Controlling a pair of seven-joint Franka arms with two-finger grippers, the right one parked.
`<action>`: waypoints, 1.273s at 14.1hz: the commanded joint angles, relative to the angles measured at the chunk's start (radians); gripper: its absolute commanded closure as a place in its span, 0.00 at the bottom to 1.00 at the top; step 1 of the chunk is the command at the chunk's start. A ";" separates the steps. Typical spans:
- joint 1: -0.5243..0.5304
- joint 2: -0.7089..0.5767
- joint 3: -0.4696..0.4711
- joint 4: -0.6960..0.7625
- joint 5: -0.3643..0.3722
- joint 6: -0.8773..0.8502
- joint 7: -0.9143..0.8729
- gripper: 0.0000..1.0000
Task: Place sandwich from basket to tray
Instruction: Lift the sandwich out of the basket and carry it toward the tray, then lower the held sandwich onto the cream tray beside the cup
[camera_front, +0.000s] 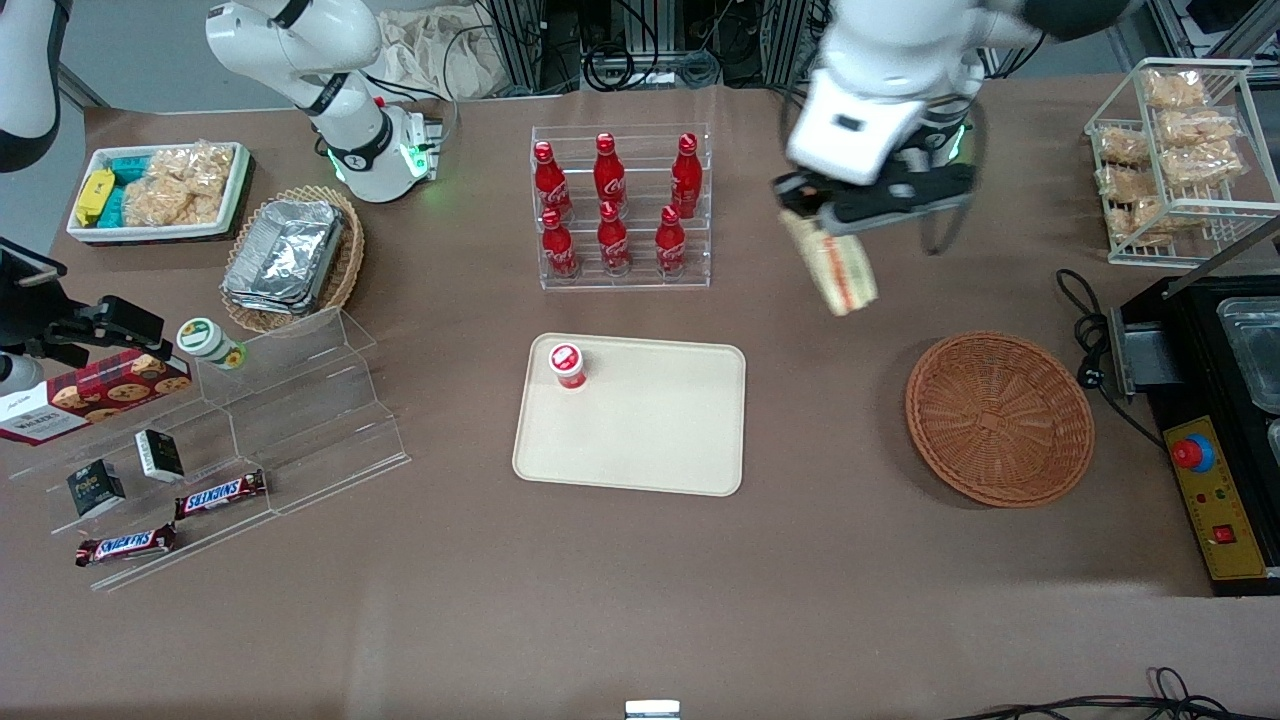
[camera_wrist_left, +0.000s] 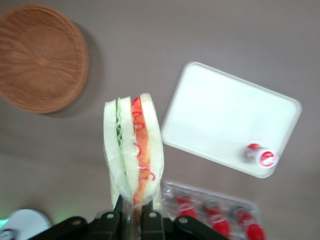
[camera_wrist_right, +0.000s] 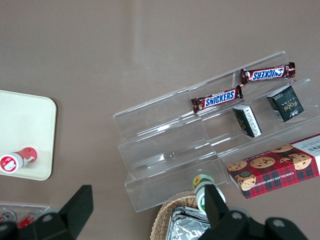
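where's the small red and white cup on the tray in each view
Front view: the small red and white cup stands on the flat beige plastic tray, in its corner nearest the acrylic rack of red bottles.
Left wrist view: the cup is on the tray, near the rack; the gripper holds the triangular white-bread sandwich.
Right wrist view: the cup lies at the tray's corner.
Shared landmark: the tray.

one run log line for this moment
stage: carry | gripper: shut on sandwich, above table | basket: empty | tray: holds small red bottle

Brown-covered bench (camera_front: 640, 600) under even light; grey floor (camera_front: 150, 50) and tangled black cables (camera_front: 640, 60) along its farther edge.
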 joint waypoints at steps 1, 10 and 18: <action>0.004 0.224 -0.111 0.023 0.117 0.128 -0.166 1.00; -0.076 0.686 -0.038 0.036 0.437 0.492 -0.376 1.00; -0.080 0.734 0.007 0.037 0.427 0.560 -0.378 0.39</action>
